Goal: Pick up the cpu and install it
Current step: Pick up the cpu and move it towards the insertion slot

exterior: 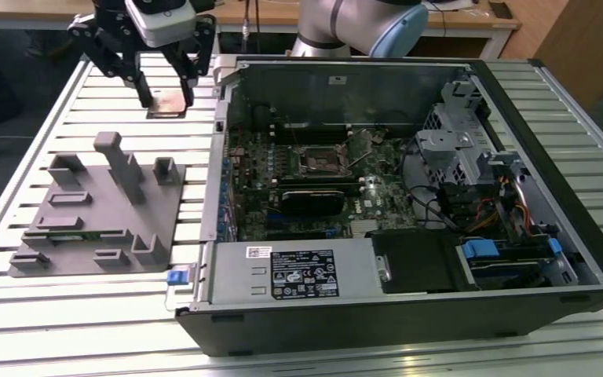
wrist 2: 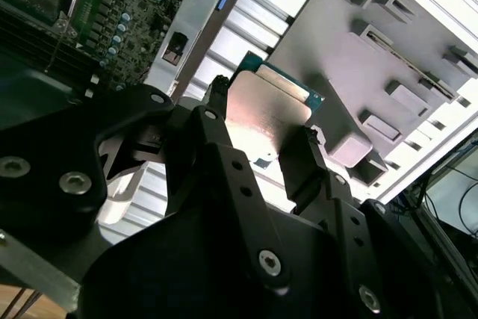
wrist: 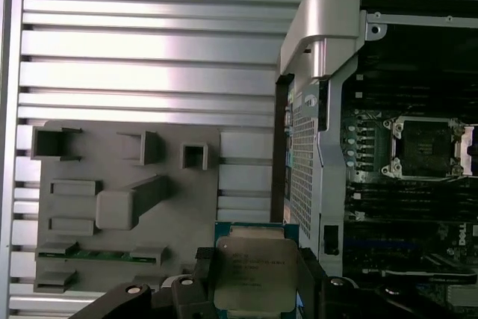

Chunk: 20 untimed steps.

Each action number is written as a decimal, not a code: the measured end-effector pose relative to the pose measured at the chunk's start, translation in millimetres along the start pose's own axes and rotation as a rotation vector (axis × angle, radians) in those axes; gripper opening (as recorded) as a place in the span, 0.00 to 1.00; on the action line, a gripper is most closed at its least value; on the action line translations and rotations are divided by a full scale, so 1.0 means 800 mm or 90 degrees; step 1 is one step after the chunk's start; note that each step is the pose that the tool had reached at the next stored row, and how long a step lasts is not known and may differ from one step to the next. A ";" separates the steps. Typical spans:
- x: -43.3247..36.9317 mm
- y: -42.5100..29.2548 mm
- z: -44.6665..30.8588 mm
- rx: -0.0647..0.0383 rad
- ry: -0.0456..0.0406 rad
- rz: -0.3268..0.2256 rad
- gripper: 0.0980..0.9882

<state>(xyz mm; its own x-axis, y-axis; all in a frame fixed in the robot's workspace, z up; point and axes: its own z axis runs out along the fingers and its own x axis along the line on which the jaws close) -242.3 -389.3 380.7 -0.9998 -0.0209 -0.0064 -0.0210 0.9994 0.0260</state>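
Observation:
The cpu (exterior: pixel 167 102), a thin square chip with a silvery top and green edge, hangs above the slatted table at the exterior view's far left, beyond the grey fixture. My gripper (exterior: pixel 166 97) is shut on it, one finger on each side. Both wrist views show the cpu (wrist 2: pixel 272 106) (wrist: pixel 254 274) clamped between the black fingers (wrist 2: pixel 216 121) (wrist: pixel 200 274). The empty black socket (exterior: pixel 319 161) (wrist: pixel 426 147) with its metal frame sits on the motherboard inside the open computer case, to the exterior view's right of the gripper.
A grey plastic fixture (exterior: pixel 92 228) (wrist: pixel 179 214) with upright blocks lies on the table below the gripper. The open computer case (exterior: pixel 407 314) has a raised metal wall (exterior: pixel 223 126) between gripper and motherboard. Cables and drive bays crowd its right side.

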 end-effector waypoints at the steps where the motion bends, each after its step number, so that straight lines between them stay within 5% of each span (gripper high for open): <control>1: -0.002 0.0003 0.0002 0.000 0.0000 0.000 0.48; 20: -0.036 0.0046 0.0034 0.000 0.0000 0.000 0.48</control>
<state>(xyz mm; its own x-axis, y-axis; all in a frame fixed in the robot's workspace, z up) -213.2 -384.9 378.3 -0.9998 -0.0209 -0.0064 -0.0210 0.9994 0.0260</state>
